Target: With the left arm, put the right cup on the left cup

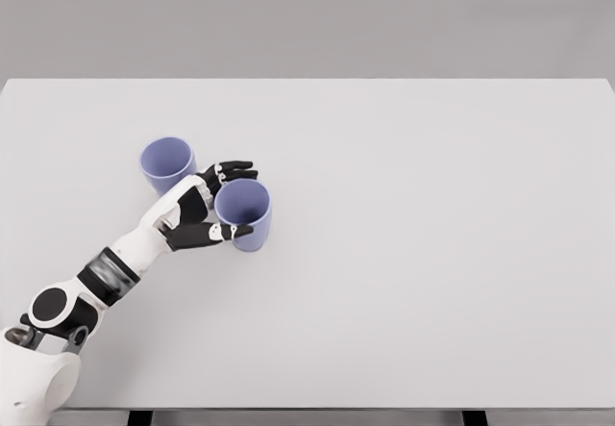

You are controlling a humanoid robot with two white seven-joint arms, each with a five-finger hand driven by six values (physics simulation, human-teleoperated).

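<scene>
Two lavender-blue cups stand upright on the white table (432, 253). The left cup (167, 162) sits further back and to the left. The right cup (244, 214) stands a little nearer and to its right. My left hand (227, 201) reaches in from the lower left and lies against the right cup's left side. Its fingers (233, 170) curve behind the cup's rim and its thumb (207, 236) runs along the cup's near side. The cup still rests on the table. The hand lies between the two cups, apart from the left one.
The table's far edge runs across the top of the view, its near edge along the bottom. My left forearm (120, 267) crosses the table's lower left corner.
</scene>
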